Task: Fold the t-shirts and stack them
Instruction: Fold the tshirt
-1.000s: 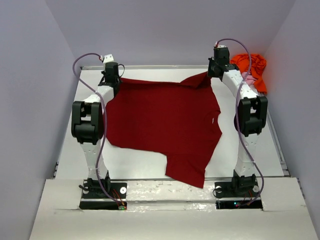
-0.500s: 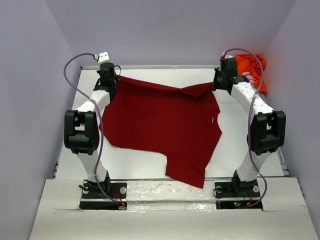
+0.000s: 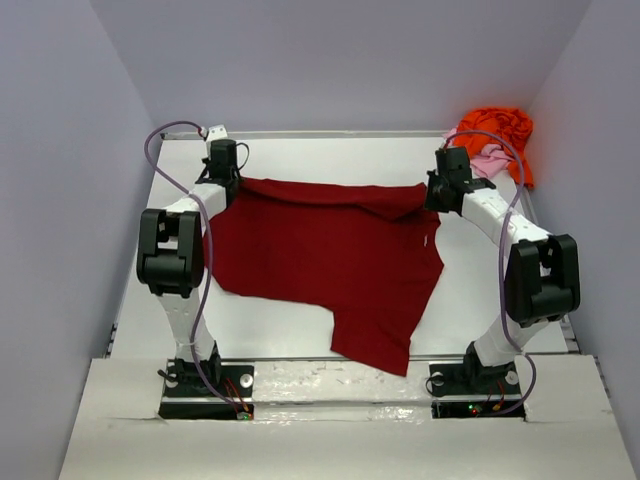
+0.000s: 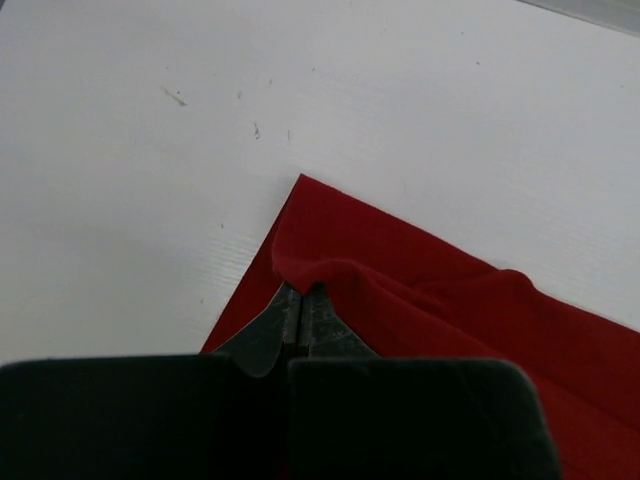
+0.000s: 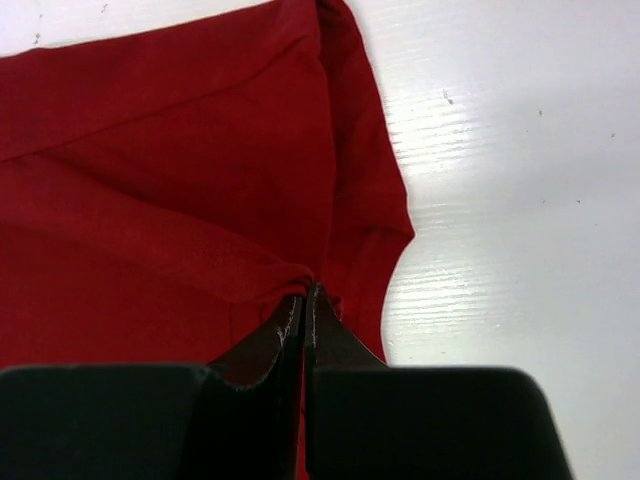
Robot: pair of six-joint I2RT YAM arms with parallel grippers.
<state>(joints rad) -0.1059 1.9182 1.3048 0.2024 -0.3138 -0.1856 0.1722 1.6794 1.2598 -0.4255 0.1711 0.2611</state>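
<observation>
Looking down from above, the top camera is showing three t-shirts. One crimson t-shirt is lying spread across the white table. One orange t-shirt and one pink t-shirt are sitting bunched together just beyond the crimson t-shirt's far right corner. Only the wrist cameras are revealing the pinches. The left claw is clamping shut on the crimson t-shirt's far left corner. The right claw is squeezing closed on a fold at its far right edge. The cloth is standing up in a small ridge at each pinch.
</observation>
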